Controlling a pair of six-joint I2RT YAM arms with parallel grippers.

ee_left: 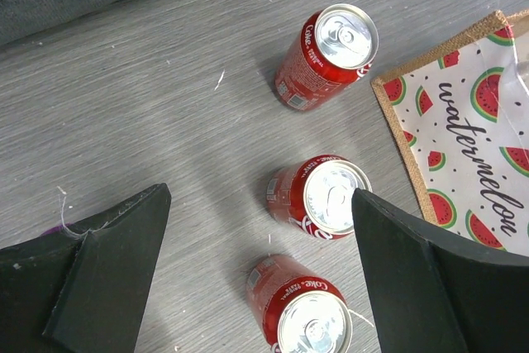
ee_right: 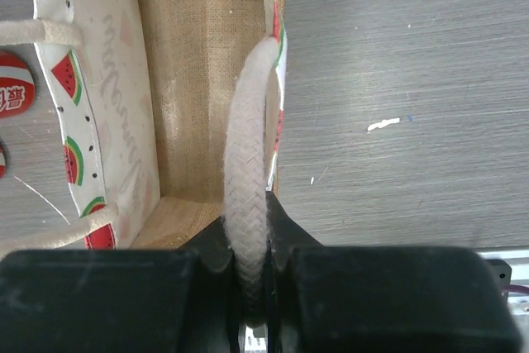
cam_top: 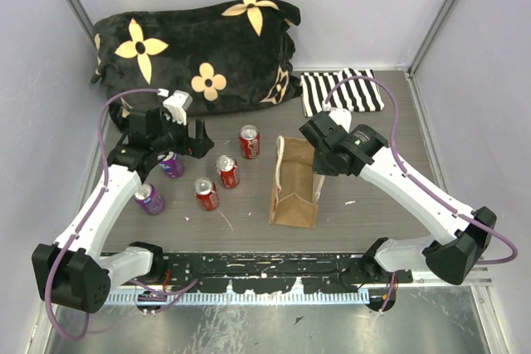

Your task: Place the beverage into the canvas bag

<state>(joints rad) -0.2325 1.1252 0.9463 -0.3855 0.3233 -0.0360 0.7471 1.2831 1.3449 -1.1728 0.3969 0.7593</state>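
The right jaws are clenched on one cream loop handle [ee_right: 248,204] of the canvas bag [cam_top: 290,196], which stands upright on the counter [cam_top: 249,221]. The left jaws hang released above three red cans [ee_left: 322,196] standing just left of the bag.

Coarse, rough woven jute inside the bag [ee_right: 194,80], smooth printed cloth on its walls. Thick braided rope for the handle [ee_right: 248,204], matt and a little fuzzy. Glossy red painted metal on the cans [ee_left: 318,196], bare silvery tops. Matt grey wood-grain table [ee_left: 165,121], lightly scratched. Soft plush pillow [cam_top: 191,39].
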